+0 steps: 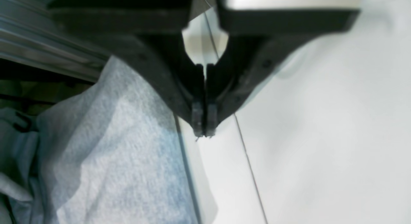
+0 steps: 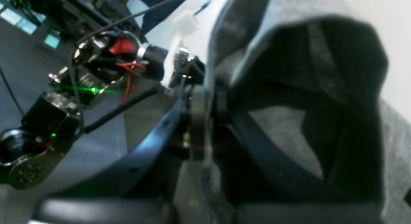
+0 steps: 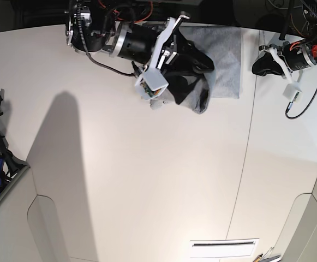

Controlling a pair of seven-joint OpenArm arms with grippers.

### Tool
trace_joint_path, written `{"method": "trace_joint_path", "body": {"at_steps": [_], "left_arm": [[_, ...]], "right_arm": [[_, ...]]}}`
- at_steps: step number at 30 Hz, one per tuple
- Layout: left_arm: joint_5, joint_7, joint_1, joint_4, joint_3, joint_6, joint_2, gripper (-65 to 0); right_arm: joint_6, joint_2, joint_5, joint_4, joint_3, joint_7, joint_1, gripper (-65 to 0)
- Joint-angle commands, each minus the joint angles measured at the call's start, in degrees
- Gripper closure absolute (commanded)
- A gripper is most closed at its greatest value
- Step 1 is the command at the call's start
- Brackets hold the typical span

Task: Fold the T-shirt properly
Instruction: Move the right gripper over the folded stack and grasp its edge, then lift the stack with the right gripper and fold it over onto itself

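**Right tool gripping the shirt at the top of the worktop, left tool closed and empty**

The T-shirt lies near the top edge of the white worktop, in the upper middle of the base view. Most of it lies as a flat grey rectangle, and its left part is gathered into a dark, drooping bunch under the right arm.

The right tool sits at the centre of the right wrist view, its two dark fingers pressed together on a fold of grey cloth. The fabric runs between them and drapes over the finger on the right of the frame, forming a shadowed hood across the upper right. In the base view this tool reaches in from the upper left and meets the shirt near its middle.

The left tool is closed with nothing between its fingers; the tips meet in the middle of the left wrist view, above the bare worktop. Grey cloth fills the lower left of that view, just beside the tips but not touching them. In the base view the left tool hangs in the upper right, apart from the shirt's right edge.

A thin seam runs down the worktop, right of centre.
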Motion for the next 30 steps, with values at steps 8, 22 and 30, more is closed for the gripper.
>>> {"method": "trace_joint_path", "body": {"at_steps": [8, 22, 30], "left_arm": [[-1.3, -0.8, 0.1, 0.7, -0.3, -0.3, -0.6, 0.0], [-2.1, -0.8, 0.1, 0.7, -0.3, -0.3, -0.3, 0.0], [-2.1, -0.8, 0.1, 0.7, -0.3, -0.3, -0.3, 0.0]], "right_arm": [[0.3, -0.2, -8.9, 1.0, -6.7, 7.6, 0.2, 0.0], [0.0, -2.1, -12.3, -11.9, -8.1, 10.3, 4.3, 0.0], [0.0, -3.8, -12.1, -17.2, -13.1, 10.3, 8.2, 0.0]]}}
